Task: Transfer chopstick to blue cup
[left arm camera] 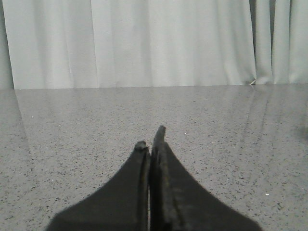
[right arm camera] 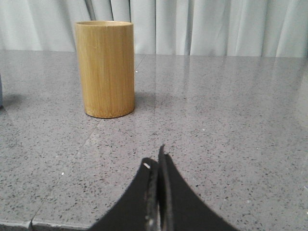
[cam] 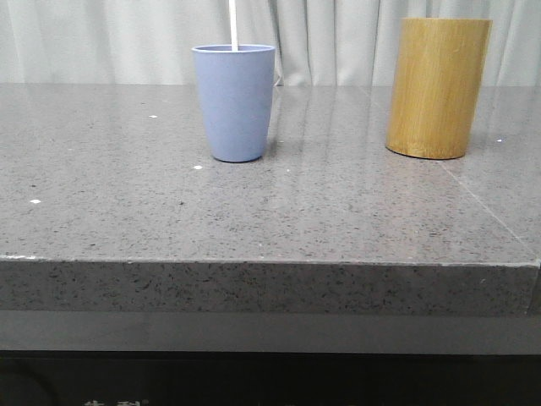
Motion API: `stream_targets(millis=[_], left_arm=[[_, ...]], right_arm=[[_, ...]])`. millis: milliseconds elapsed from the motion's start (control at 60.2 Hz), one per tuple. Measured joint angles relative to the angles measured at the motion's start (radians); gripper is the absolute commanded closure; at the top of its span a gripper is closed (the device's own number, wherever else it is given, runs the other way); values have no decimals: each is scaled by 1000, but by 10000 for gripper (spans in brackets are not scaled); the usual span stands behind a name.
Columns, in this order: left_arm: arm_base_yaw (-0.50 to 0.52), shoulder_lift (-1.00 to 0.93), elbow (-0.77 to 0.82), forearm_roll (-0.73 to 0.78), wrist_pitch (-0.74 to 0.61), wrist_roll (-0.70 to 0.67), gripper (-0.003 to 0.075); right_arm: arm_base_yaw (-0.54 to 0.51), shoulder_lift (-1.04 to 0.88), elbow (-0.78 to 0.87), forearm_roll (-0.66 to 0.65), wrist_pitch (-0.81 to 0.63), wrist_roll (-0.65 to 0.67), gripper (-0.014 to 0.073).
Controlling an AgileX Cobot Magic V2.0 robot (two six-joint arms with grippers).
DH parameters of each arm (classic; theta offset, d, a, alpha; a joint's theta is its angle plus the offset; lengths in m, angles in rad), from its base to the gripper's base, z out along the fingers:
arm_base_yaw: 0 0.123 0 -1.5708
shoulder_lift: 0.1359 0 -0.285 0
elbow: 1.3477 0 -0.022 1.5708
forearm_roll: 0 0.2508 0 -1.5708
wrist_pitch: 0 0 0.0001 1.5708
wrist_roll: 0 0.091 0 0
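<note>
Since the chopstick (cam: 233,24) already stands inside the blue cup (cam: 233,101), the transfer looks done.
Both the left gripper (left arm camera: 151,140) and the right gripper (right arm camera: 156,161) are clenched empty, with the bamboo holder (right arm camera: 104,68) ahead of the right one.

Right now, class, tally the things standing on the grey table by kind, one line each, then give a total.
Blue cup: 1
Wooden cylinder: 1
Chopstick, standing in the cup: 1
Total: 3

The left claw (left arm camera: 153,139) has its two dark fingers (left arm camera: 166,192) pressed together with nothing between them. Beneath and ahead of it lies a speckled grey surface (left arm camera: 72,144); beyond the claw hangs a pale pleated curtain (left arm camera: 144,43).
</note>
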Motion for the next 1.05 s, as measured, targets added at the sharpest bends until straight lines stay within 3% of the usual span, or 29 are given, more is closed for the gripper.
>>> stream_targets(millis=[1047], left_arm=[[0,0,0,-2,0,0,739]], right_arm=[[-43,0,0,4,-7,8,661]])
